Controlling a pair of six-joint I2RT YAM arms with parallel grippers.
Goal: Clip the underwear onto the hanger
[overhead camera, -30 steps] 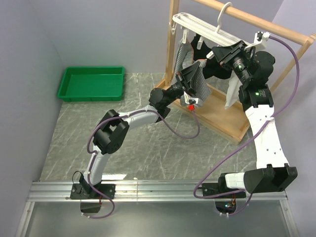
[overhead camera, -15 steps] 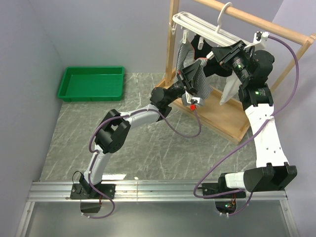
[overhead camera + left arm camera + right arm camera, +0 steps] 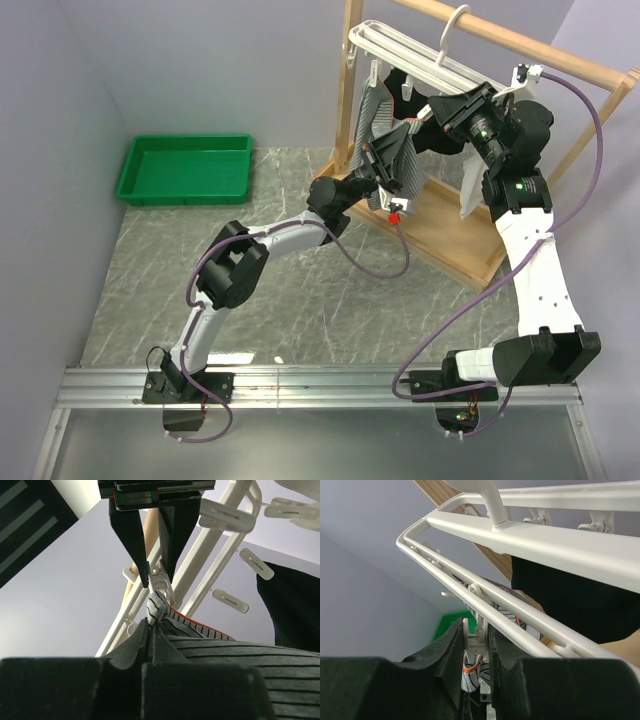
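Observation:
The white hanger (image 3: 410, 55) hangs by its hook from the wooden rack, and its bars fill the right wrist view (image 3: 560, 545). The pinstriped underwear (image 3: 373, 115) hangs under its left end. My left gripper (image 3: 151, 627) is shut on a bunched edge of the underwear (image 3: 159, 605) and holds it up just under a white clip (image 3: 162, 582). My right gripper (image 3: 476, 630) reaches in level from the right and is shut on that clip (image 3: 480, 625), a finger on each side. The cloth's orange-trimmed edge (image 3: 470, 672) sits right below the clip.
A black garment (image 3: 440, 140) and a small white cloth (image 3: 470, 190) hang from the hanger to the right. The wooden rack's base (image 3: 450, 235) lies under both grippers. A green tray (image 3: 185, 168) sits at the far left. Other clips (image 3: 230, 601) dangle nearby.
My left gripper has stayed nearly in place with the underwear edge, just under the clip. The right gripper has stayed at the clip.

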